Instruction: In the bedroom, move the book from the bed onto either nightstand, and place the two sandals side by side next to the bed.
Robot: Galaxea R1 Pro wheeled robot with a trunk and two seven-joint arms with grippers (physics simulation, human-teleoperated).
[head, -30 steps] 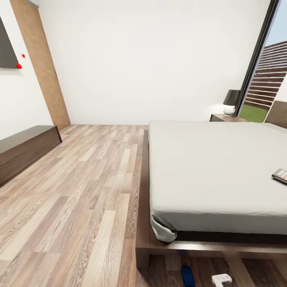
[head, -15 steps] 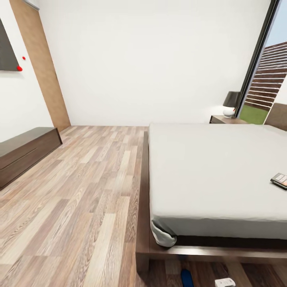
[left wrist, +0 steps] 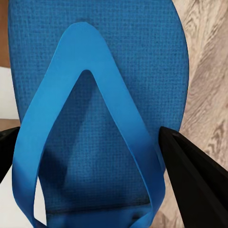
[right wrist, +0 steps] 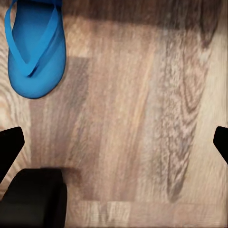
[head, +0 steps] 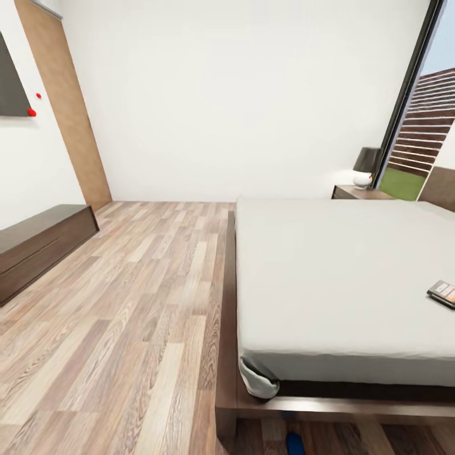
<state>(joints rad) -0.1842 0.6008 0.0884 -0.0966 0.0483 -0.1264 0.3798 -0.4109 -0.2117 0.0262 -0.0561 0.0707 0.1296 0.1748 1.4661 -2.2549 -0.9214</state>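
Our left gripper [left wrist: 102,156] clamps one blue sandal [left wrist: 95,95]; our right gripper [right wrist: 114,137] gapes wide above the wooden floor [right wrist: 142,118].

A blue sandal [left wrist: 95,95] sits between the left pincer's [left wrist: 95,156] black fingers [left wrist: 194,175].

A wide low bed [head: 341,278] with a flat pale grey mattress and dark brown frame sits on the wood floor. A thin dark book [head: 443,293] lies flat on the mattress near its right side. Beyond the bed's far corner stands a dark brown nightstand [head: 360,193]. One bright blue sandal [left wrist: 99,109] (strap side up) sits between the left end effector's [left wrist: 102,156] fingers; another sandal [right wrist: 35,50] lies flat on the floor.
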